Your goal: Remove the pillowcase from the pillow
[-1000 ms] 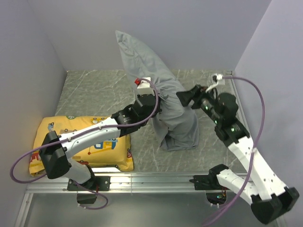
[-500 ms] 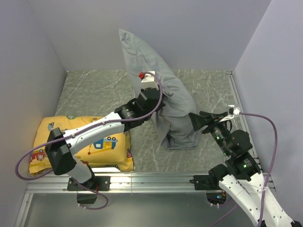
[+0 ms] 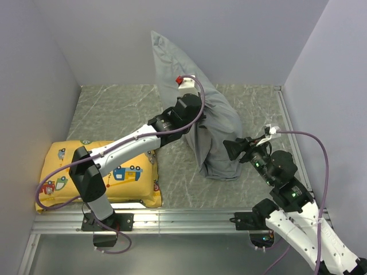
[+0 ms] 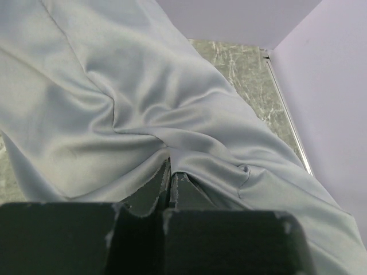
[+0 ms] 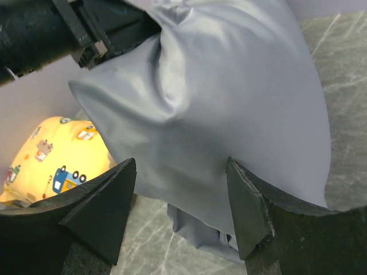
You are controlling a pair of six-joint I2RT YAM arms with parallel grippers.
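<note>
The grey pillowcase (image 3: pixel 215 123) hangs off the table in a tall, bulging drape, with its lower end bunched on the marble top. My left gripper (image 3: pixel 191 112) is shut on a fold of it (image 4: pixel 143 86) about halfway up, the jaws (image 4: pixel 170 173) pressed together with cloth pinched between them. Low at the case's right side, my right gripper (image 3: pixel 230 150) stands open. In the right wrist view its two fingers (image 5: pixel 182 172) straddle the lower bulge of the pillowcase (image 5: pixel 229 97) without closing on it. No pillow can be seen inside the case; no white shows.
A yellow cartoon-vehicle print pillow (image 3: pixel 97 172) lies at the near left, also in the right wrist view (image 5: pixel 46 152). Grey walls enclose the marble table (image 3: pixel 114 114) at the back and on both sides. A metal rail (image 3: pixel 183 216) runs along the near edge.
My left gripper has carried the pillowcase higher and to the right. My right gripper came off the case's middle, dropped toward the near side and now faces its lower part, jaws slightly narrower.
</note>
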